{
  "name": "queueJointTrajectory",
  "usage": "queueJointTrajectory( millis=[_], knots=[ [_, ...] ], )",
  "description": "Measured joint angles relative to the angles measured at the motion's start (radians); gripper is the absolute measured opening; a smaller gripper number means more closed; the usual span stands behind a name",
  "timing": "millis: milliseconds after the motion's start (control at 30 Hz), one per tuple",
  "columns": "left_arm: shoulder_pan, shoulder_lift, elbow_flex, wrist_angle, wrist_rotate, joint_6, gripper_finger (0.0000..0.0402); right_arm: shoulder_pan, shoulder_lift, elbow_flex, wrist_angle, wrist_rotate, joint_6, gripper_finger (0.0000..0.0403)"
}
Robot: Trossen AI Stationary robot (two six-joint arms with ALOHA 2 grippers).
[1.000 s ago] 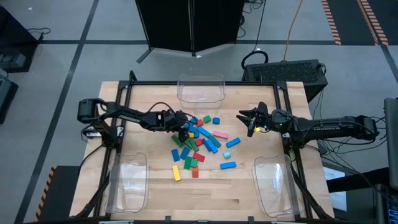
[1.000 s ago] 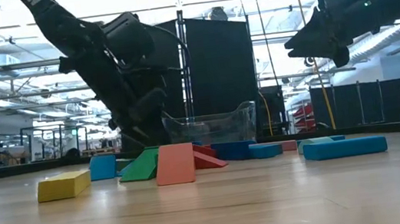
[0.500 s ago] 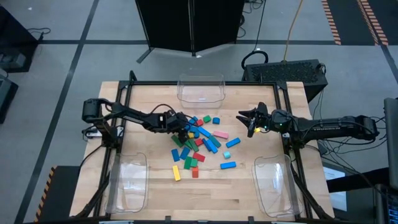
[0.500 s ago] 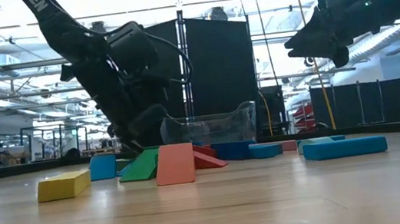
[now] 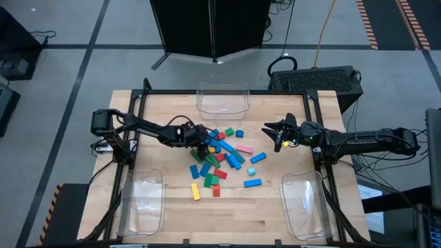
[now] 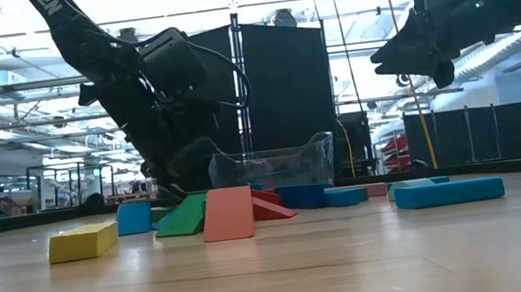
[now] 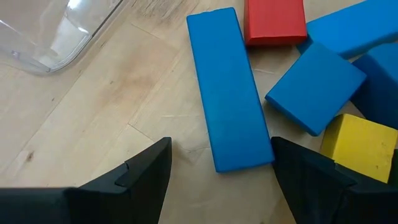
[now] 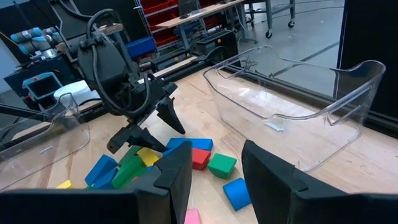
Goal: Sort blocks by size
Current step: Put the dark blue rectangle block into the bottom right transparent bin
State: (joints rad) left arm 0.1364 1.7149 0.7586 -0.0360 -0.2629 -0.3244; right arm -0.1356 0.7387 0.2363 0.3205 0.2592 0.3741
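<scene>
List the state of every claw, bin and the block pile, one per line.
Left claw: open, low over the long blue block, not gripping it.
Right claw: raised above the table, empty, part open.
Far bin: empty.
Two near bins: empty.
Blocks: unsorted, loose on the table.

The blocks are solid blue, green, red, yellow, pink and cyan. The long bar is plain blue, beside a red block and a yellow cube. The table is pale wood grain. Both arms are dark.
</scene>
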Motion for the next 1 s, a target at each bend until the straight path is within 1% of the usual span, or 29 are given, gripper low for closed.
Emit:
queueJointTrajectory(
  millis=[233, 367, 1000],
  knots=[
    [0.000, 0.000, 0.000, 0.002, -0.001, 0.000, 0.0271, 0.000, 0.000, 0.000, -0.010, 0.000, 0.000, 0.0135],
    [0.001, 0.000, -0.001, 0.015, -0.036, -0.003, 0.0271, 0.000, 0.000, 0.000, -0.011, 0.000, -0.001, 0.0135],
    [0.002, 0.000, -0.001, 0.030, -0.038, 0.018, 0.0271, 0.000, 0.000, 0.000, -0.012, 0.000, -0.001, 0.0135]
  ],
)
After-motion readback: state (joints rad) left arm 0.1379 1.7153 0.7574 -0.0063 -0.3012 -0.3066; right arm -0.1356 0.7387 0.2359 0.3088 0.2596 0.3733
